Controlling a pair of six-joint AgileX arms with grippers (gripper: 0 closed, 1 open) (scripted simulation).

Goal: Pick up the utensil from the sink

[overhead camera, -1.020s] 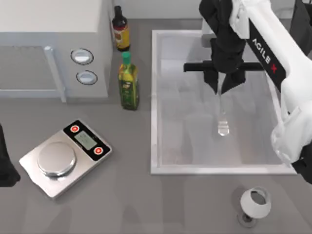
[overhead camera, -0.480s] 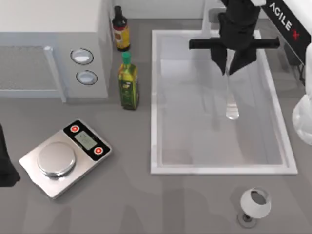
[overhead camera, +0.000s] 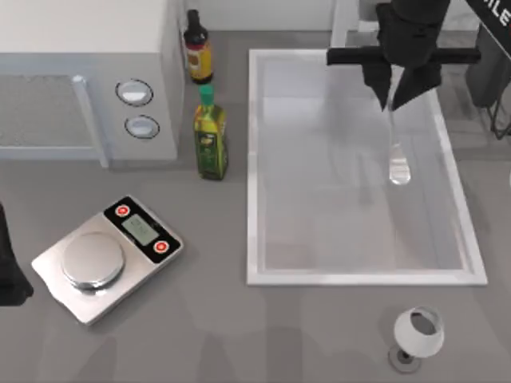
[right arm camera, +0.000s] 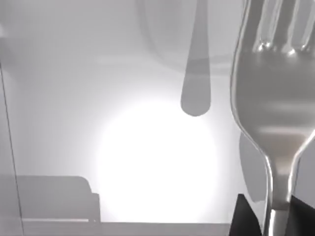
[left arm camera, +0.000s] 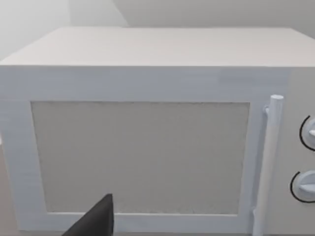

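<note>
Over far right part of sink (overhead camera: 252, 167), right end effector (overhead camera: 402, 100) clamped on fork (overhead camera: 398, 152), fingers closed around its upper stretch. Fork hangs lifted above pale glossy basin floor, rounded wide end toward near side of basin at about mid-depth, close to right rim. Black crossbar of right end effector spans far rim of sink. From right wrist view, fork (right arm camera: 275, 108) seen close up: shiny silver, tines spreading from neck, neck pinched between dark finger pads (right arm camera: 244, 216); dark spoon-like shadow of fork on bright basin floor beyond, apart from the metal itself.

At left edge of top view, left end effector (overhead camera: 8, 263) parked near scale, partly cut off by frame; cannot tell finger state. From left wrist view, dark finger tip (left arm camera: 96, 221) in front of microwave (left arm camera: 147, 132) door, door handle and two knobs at one side.

On tabletop (overhead camera: 200, 319) left of sink: microwave (overhead camera: 80, 80) at far left, dark sauce bottle (overhead camera: 197, 48) just beside its corner, green-capped oil bottle (overhead camera: 211, 132) between microwave and sink, silver kitchen scale (overhead camera: 106, 257) with two red buttons nearer front. White cup (overhead camera: 417, 333) tilted on tabletop just in front of sink's near right corner.
</note>
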